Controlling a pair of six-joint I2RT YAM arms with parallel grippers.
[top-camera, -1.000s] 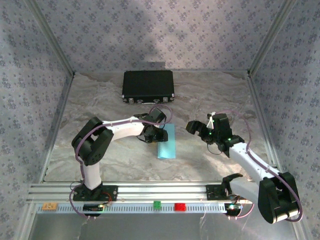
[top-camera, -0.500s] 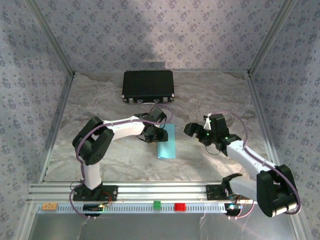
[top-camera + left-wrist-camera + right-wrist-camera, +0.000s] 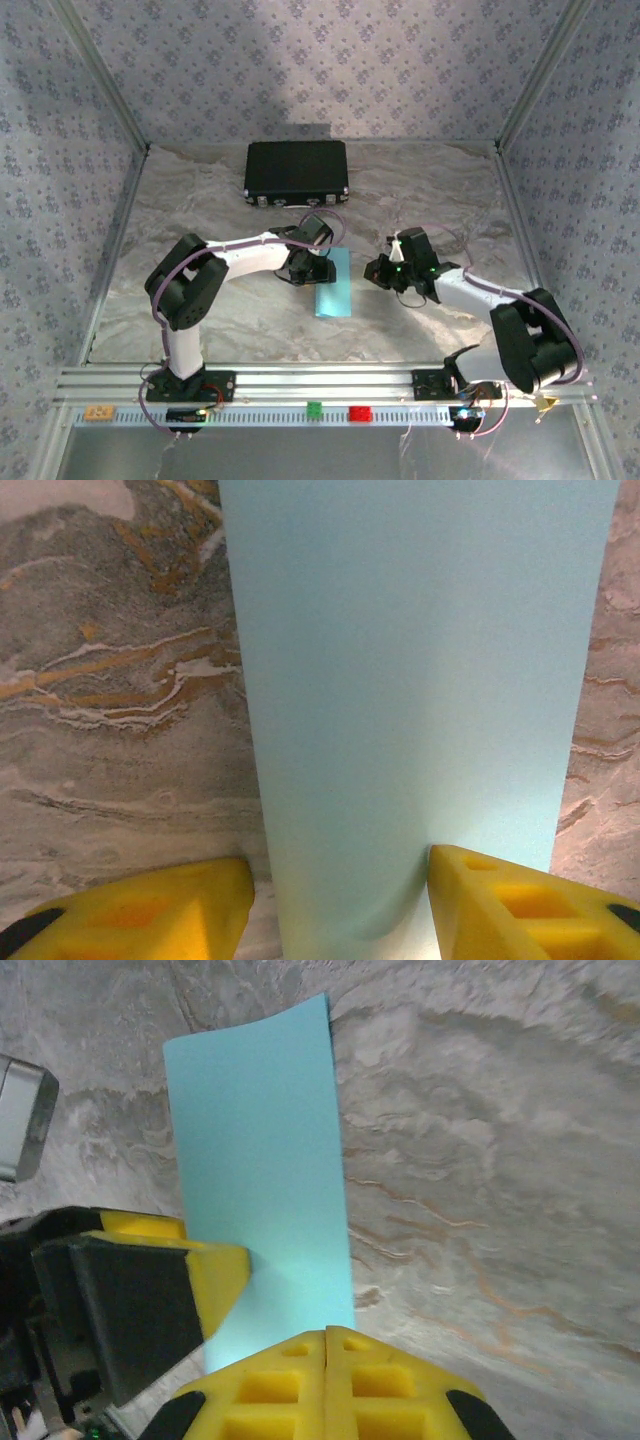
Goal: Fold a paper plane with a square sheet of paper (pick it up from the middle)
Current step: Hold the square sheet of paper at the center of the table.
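Nearest to me, a metal rail runs along the front edge. On it sit a tan block, a green block and a red block. The two arms are bolted there.

A little farther in, on the grey swirly worktop, lies the square sheet of paper. It is light blue, plain and smooth. From here it looks like a long thin strip, much longer than it is wide. Its long sides are straight and clean. It lies nearly flat in the middle of the worktop, and it points away from me. One short end bends up a little.

The left end effector reaches down to the paper from the left side. Its yellow fingers stand apart and are not clamped shut. One finger rests on the paper. The other finger sits on the worktop just beside the paper's edge. The paper curls up a bit between them.

The right end effector is just on the other side of the paper. Its two yellow fingers are pressed tight together. They are very near the paper's edge, but I can't tell if they touch it.

Farther back, well apart from the paper, a black case sits by the flowery back wall.
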